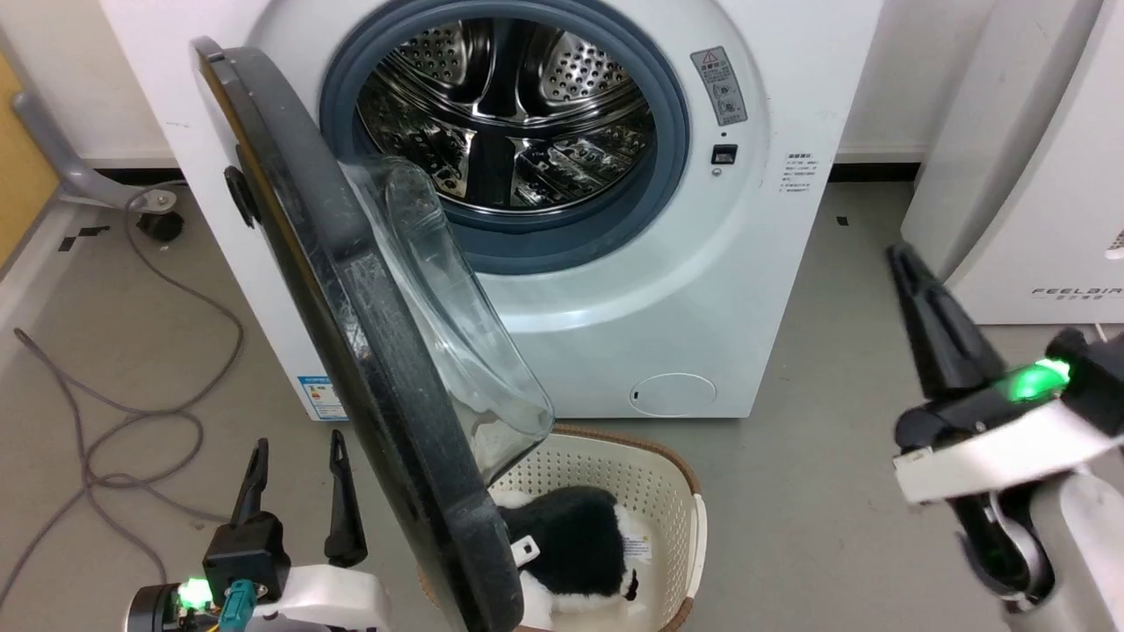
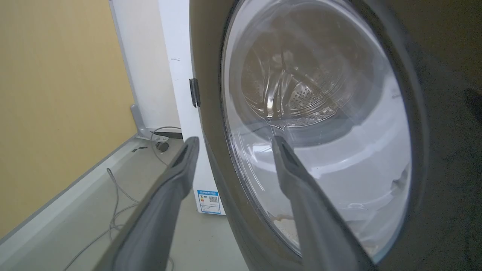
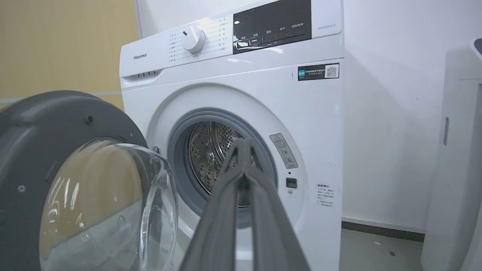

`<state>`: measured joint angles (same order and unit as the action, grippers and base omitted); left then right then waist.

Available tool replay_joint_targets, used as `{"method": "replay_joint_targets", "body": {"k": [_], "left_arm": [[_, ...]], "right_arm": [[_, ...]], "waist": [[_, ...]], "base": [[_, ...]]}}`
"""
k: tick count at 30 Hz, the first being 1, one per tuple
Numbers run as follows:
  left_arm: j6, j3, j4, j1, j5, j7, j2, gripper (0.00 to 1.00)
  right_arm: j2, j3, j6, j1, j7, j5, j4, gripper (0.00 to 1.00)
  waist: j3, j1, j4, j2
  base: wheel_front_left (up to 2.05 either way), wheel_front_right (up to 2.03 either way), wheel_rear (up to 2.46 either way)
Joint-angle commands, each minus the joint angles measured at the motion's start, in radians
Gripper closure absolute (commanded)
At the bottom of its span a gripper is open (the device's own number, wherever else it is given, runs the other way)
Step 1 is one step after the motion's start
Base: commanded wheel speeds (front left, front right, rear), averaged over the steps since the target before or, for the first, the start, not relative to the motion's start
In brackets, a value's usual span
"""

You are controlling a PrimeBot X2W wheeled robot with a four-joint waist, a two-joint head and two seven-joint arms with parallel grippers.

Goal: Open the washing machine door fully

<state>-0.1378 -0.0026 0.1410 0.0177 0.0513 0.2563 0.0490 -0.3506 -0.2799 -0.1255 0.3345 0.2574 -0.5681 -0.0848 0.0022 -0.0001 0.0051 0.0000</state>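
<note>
Where a thin grey cable loops slack over the floor at far left, the left gripper hovers just right of it, its two dark fingers spread wide and holding nothing. It sits on the outer side of the door, near the rim but apart from it, probably so it can catch or guide the edge as it swings that way. That door stands about square to the machine, hinged on its left, so I judge the task roughly half done. Its ring is glossy black plastic, scuffed along the edge; a clear bowl of thick glass bulges from its inner side. On the floor below, a cream perforated basket holds a black-and-white plush, placed to receive or feed laundry, I guess. The machine is smooth white, with a grey rubber gasket around a shiny punched-steel drum. Further right the right gripper hangs in the air, fingers pressed together into one blunt point, well suited to nudging the door's inner face wider. A white appliance stands beyond.
</note>
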Motion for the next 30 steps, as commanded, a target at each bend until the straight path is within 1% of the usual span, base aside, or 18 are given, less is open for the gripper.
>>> {"method": "replay_joint_targets", "body": {"k": [1, 3, 4, 8, 12, 15, 17, 18, 19, 20, 25, 30], "left_arm": [[0.001, 0.004, -0.004, -0.013, -0.007, 0.006, 0.001, 0.0], [0.0, 0.006, -0.006, -0.015, -0.008, 0.006, 0.001, 0.0], [0.0, 0.007, -0.007, -0.015, -0.007, 0.006, 0.001, 0.0], [0.003, 0.007, -0.006, -0.013, -0.008, 0.006, 0.001, 0.0], [0.004, 0.006, -0.005, -0.011, -0.008, 0.006, 0.001, 0.0], [0.005, 0.002, -0.005, -0.012, -0.007, 0.006, 0.001, 0.0], [0.004, 0.0, -0.005, -0.012, -0.006, 0.006, 0.001, 0.0], [0.005, 0.0, -0.005, -0.013, -0.006, 0.006, 0.001, 0.0], [0.005, -0.001, -0.005, -0.013, -0.006, 0.006, 0.001, 0.0], [0.005, -0.001, -0.005, -0.013, -0.007, 0.006, 0.001, 0.0], [0.005, 0.001, -0.003, -0.016, -0.009, 0.006, 0.001, 0.0], [-0.003, 0.004, -0.007, -0.017, -0.014, 0.006, 0.002, 0.0]], "right_arm": [[0.009, 0.007, -0.005, -0.021, 0.004, 0.03, 0.007, 1.0], [0.031, 0.057, -0.005, -0.065, 0.004, 0.2, 0.034, 1.0], [0.052, 0.083, -0.005, -0.09, 0.004, 0.259, 0.049, 1.0], [0.129, 0.163, -0.005, -0.195, 0.004, 0.412, 0.085, 1.0], [0.211, 0.226, -0.005, -0.288, 0.004, 0.464, 0.087, 1.0], [0.258, 0.261, -0.005, -0.351, 0.004, 0.458, 0.072, 1.0], [0.277, 0.276, -0.005, -0.386, 0.004, 0.452, 0.052, 1.0], [0.283, 0.284, -0.005, -0.397, 0.004, 0.454, 0.043, 0.87], [0.287, 0.291, -0.005, -0.407, 0.004, 0.47, 0.031, 0.53], [0.29, 0.294, -0.005, -0.413, 0.004, 0.485, 0.02, 0.0], [0.299, 0.304, -0.005, -0.422, 0.004, 0.489, 0.017, 0.0], [0.3, 0.303, -0.005, -0.424, 0.004, 0.464, 0.026, 0.0]], "waist": [[0.001, 0.0001, -0.001, 0.0], [0.003, 0.0001, -0.003, 0.0], [0.003, 0.0001, -0.003, 0.0], [0.006, 0.0001, 0.001, 0.0], [0.005, 0.0001, 0.008, 0.0], [0.003, 0.0001, 0.015, 0.0], [0.001, 0.0001, 0.018, 0.0], [0.0, 0.0001, 0.02, 0.0], [0.0, 0.0001, 0.021, 0.0], [-0.001, 0.0001, 0.022, 0.0], [-0.007, 0.0001, 0.022, 0.0], [-0.012, 0.0001, 0.025, 0.0]], "base": [[0.0, 0.0, 0.0], [0.0, 0.0, 0.0], [0.0, 0.0, 0.0], [0.0, 0.0, 0.0], [0.0, 0.0, 0.0], [0.0, 0.0, 0.0], [0.0, 0.0, 0.0], [0.0, 0.0, 0.0], [0.0, 0.0, 0.0], [0.0, 0.0, 0.0], [0.0, 0.0, 0.0], [0.0, 0.0, 0.0]]}}
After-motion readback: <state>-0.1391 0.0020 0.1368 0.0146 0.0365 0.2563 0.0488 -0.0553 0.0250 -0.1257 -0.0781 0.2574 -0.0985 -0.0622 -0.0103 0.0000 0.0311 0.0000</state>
